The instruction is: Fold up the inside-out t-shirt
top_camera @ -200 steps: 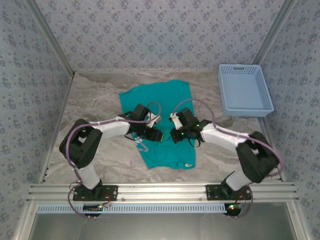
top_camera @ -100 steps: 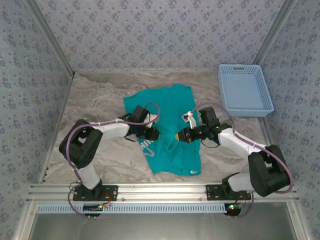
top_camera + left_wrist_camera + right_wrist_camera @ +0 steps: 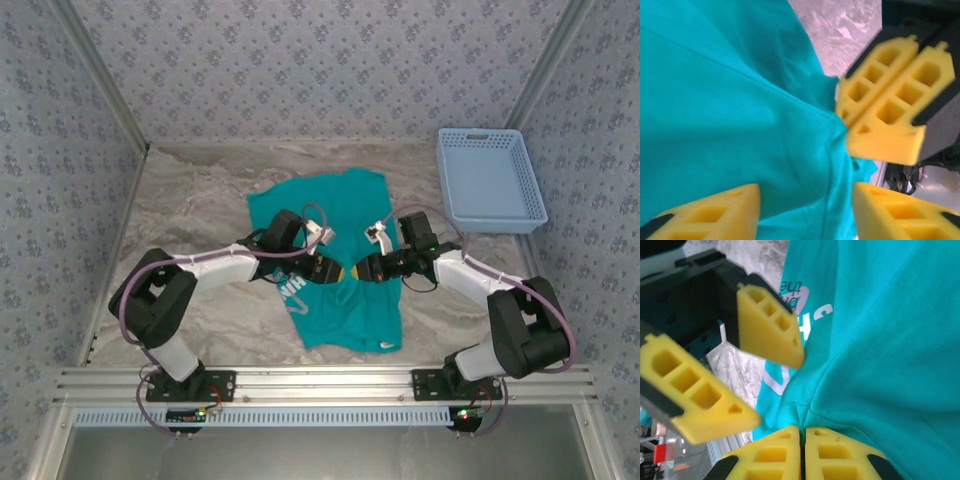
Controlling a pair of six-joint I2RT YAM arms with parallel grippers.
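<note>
The counter is a grey, marbled slab, bare to the left of the t-shirt. The t-shirt is soft teal-green cloth, lying rumpled across the counter's middle with white lettering near its left edge.

The left pincer reaches in over the t-shirt's left half. In the left wrist view its blocky yellow fingers, ribbed with hollow cells, stand spread, with smooth teal cloth between them and not clamped. The right wrist view shows the same two wedges held apart above the lettering.

At the t-shirt's centre the cloth rises into a creased ridge. The right pincer meets it there from the right half. Its yellow fingers are pressed together, nipping that fold of the t-shirt. Seen from the left wrist, the right pincer has both fingers flush against each other, their tips touching the ridge.

Well to the right of the t-shirt sits a light blue plastic basket, rectangular, with slotted walls.
</note>
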